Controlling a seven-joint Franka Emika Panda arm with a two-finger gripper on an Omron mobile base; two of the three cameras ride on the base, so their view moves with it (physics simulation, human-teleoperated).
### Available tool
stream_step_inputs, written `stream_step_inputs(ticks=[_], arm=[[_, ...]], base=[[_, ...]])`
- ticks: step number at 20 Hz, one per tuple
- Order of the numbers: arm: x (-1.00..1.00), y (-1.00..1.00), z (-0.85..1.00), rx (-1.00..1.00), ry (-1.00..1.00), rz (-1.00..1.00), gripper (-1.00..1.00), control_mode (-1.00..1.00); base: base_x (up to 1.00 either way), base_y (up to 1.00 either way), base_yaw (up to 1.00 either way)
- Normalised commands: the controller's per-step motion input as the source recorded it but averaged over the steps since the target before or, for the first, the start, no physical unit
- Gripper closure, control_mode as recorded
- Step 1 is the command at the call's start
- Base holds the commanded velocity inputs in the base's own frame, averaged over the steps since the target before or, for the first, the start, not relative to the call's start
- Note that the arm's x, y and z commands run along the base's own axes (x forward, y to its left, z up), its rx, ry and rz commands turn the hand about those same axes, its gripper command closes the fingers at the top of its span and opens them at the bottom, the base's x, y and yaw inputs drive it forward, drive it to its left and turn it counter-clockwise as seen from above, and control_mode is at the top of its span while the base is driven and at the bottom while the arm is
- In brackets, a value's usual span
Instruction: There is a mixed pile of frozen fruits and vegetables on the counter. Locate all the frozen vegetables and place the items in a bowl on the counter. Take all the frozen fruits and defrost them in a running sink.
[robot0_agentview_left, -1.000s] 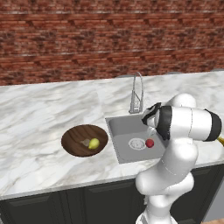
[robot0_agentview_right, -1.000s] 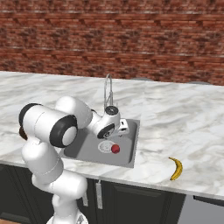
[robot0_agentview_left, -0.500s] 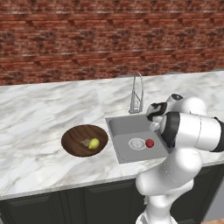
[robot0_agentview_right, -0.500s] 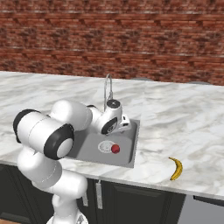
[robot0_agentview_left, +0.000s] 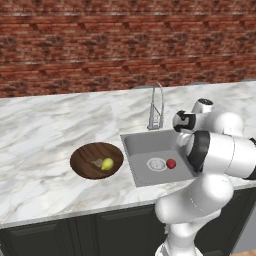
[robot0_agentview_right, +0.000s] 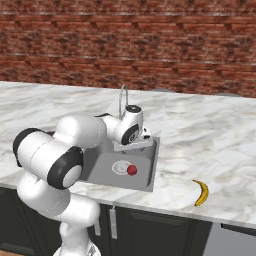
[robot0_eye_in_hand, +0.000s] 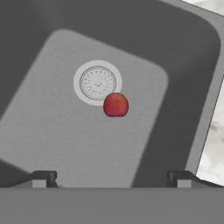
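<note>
Your arm (robot0_agentview_left: 215, 160) has drawn its upper body back, away from the counter (robot0_agentview_left: 45, 130), over the last second, while the hand stays above the sink (robot0_agentview_right: 102, 167); judge this as the start of the trip for the last fruit. The sink basin lies straight below the jaws, and the chrome faucet (robot0_agentview_left: 157, 102) stands just beyond them, with no water visible from it. The wooden bowl (robot0_agentview_left: 82, 162) sits well off to the jaws' left, holding the yellow-green oval (robot0_agentview_left: 107, 164) and the pale beige lump (robot0_agentview_left: 97, 162), so the vegetables look done. The banana (robot0_agentview_right: 201, 192) lies on the marble well to the jaws' right, untouched. The gripper (robot0_eye_in_hand: 111, 177) is spread wide and empty. The red fruit (robot0_eye_in_hand: 116, 105) rests below and ahead of the jaws, touching the drain (robot0_eye_in_hand: 97, 82), already delivered.
</note>
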Motion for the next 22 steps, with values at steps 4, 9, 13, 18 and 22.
stream_step_inputs(ticks=[4, 9, 13, 18, 22], arm=[[-0.12, -0.26, 0.26, 0.03, 0.10, -0.08, -1.00, -1.00], [-0.05, -0.21, 0.04, 0.00, 0.04, -0.15, -1.00, -1.00], [-0.01, -0.20, 0.08, -0.02, 0.07, -0.15, -1.00, -1.00], [-0.02, -0.18, 0.01, -0.03, 0.03, -0.15, -1.00, -1.00], [-0.01, -0.28, -0.05, 0.00, 0.03, -0.13, -1.00, -1.00]], base=[[0.00, 0.00, 0.00], [0.00, 0.00, 0.00], [0.00, 0.00, 0.00], [0.00, 0.00, 0.00], [0.00, 0.00, 0.00]])
